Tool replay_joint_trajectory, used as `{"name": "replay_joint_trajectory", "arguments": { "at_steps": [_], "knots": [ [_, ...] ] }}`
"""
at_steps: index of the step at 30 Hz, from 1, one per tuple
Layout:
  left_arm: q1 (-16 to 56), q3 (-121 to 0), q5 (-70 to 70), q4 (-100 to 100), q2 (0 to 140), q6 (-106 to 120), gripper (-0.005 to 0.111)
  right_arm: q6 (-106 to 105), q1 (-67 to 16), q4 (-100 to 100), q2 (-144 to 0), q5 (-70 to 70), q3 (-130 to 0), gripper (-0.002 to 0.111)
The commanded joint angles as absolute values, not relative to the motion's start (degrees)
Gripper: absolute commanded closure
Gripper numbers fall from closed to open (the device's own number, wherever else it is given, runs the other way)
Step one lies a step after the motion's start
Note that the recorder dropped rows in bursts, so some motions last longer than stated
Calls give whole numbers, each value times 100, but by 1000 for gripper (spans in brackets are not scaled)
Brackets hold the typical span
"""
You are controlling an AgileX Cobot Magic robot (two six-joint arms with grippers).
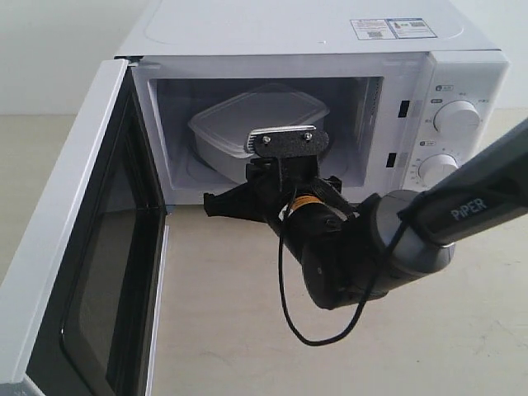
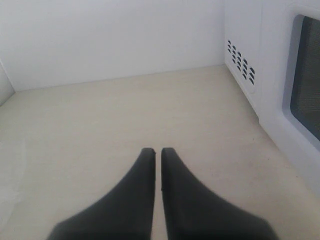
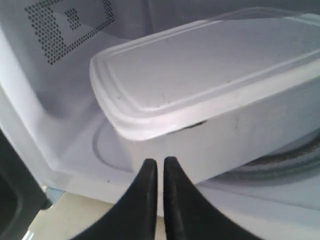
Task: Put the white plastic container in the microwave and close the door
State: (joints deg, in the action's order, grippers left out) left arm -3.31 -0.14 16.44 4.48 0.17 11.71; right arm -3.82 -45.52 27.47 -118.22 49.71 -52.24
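The white microwave (image 1: 330,33) stands with its door (image 1: 74,247) swung wide open to the left. The white plastic container (image 1: 239,120) lies lidded inside the cavity on the glass turntable (image 3: 285,160), at an angle. My right gripper (image 3: 159,161) is shut and holds nothing. Its tips are at the cavity's front edge, right against or just short of the container's (image 3: 200,65) near side wall. In the exterior view the wrist camera mount hides those tips. My left gripper (image 2: 156,150) is shut and empty, well above the bare table outside the microwave's vented side wall (image 2: 242,60).
The right arm (image 1: 388,247) reaches in from the right, and a loose black cable (image 1: 289,318) hangs below it. Two round knobs (image 1: 456,118) sit on the control panel. The open door's dark window (image 2: 307,80) shows close to the left gripper. A pale wall stands behind the cream tabletop (image 2: 125,115).
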Motion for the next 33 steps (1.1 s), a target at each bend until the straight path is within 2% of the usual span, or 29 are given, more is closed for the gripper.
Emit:
{"name": "replay_joint_trajectory", "arguments": {
  "at_steps": [1,23,33],
  "knots": [
    [-339,0,1634,498,0,1109,102,-453,-4423,2781,-11919,4857,-5508,108],
    [-339,0,1634,498,0,1109,102,-625,-4177,2792,-12298,4088,-6262,108],
    [-339,0,1634,498,0,1109,102,-393,-4522,2821,-11093,4640,-4526,108]
  ]
}}
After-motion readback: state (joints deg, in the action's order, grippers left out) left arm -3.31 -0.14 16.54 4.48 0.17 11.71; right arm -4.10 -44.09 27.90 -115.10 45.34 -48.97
